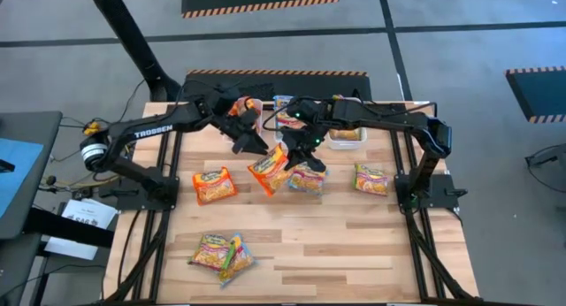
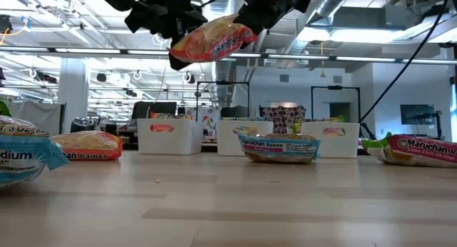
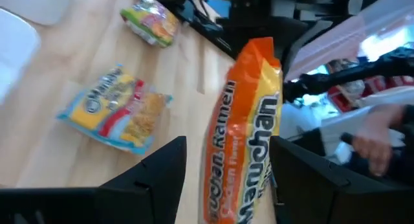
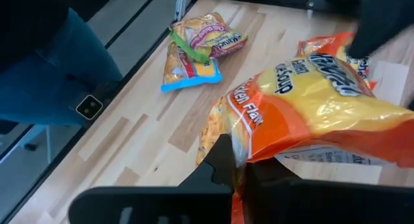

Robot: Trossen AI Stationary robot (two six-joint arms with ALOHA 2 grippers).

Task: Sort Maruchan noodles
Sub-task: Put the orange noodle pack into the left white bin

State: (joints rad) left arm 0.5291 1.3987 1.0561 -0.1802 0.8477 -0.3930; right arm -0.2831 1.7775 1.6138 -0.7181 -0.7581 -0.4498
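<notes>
Midair above the wooden slatted table (image 1: 354,244), the right gripper (image 4: 238,173) pinches one end of a shiny orange-and-yellow plastic ramen packet (image 1: 270,171), jaws pressed together on its edge. The packet hangs clear of the table, its long axis running from that gripper toward the left gripper (image 3: 226,179), whose fingers stand spread on either side of the packet's other end. Other yellow-printed ramen packets (image 1: 215,185) lie flat on the wood around them.

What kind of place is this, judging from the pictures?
Probably a robotics lab or workshop: exposed ceiling ducts, hazard-striped floor mats, and two robot arms over a wooden table strewn with ramen packets.
</notes>
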